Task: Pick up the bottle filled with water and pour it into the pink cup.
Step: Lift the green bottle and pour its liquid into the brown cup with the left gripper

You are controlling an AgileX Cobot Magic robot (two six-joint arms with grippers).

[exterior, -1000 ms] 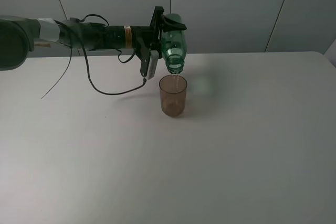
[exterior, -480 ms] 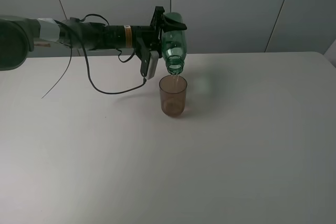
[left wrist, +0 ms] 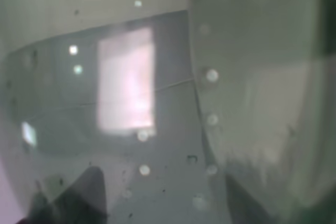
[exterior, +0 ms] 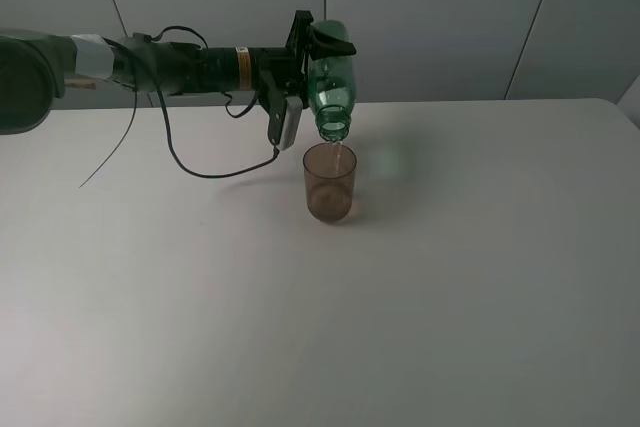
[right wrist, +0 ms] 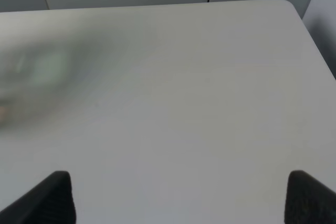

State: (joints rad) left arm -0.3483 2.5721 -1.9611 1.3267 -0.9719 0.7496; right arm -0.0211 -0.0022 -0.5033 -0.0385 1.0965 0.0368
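1. Above the far part of the white surface (exterior: 450,297), the left arm (exterior: 190,65) reaches in level from the left side. A black cable (exterior: 215,175) loops beneath it.
2. The left jaws are clamped shut on the base end of the bottle (exterior: 330,77). The bottle hangs steeply tipped with its mouth down.
3. The bottle's open neck sits just above the rim of the pink cup (exterior: 330,187) (apart from it, not touching). A thin thread of water (exterior: 340,153) falls from the neck into the cup.
4. The pink cup stands upright on the surface, directly under the bottle's mouth. A faint green patch of light (exterior: 388,159) lies on the surface just beside it.
5. The left wrist view is filled by the bottle's blurred, translucent wall, dotted with droplets.
6. The right jaws stand wide open. Their two dark tips show at opposite edges of the right wrist view, with bare surface between them.
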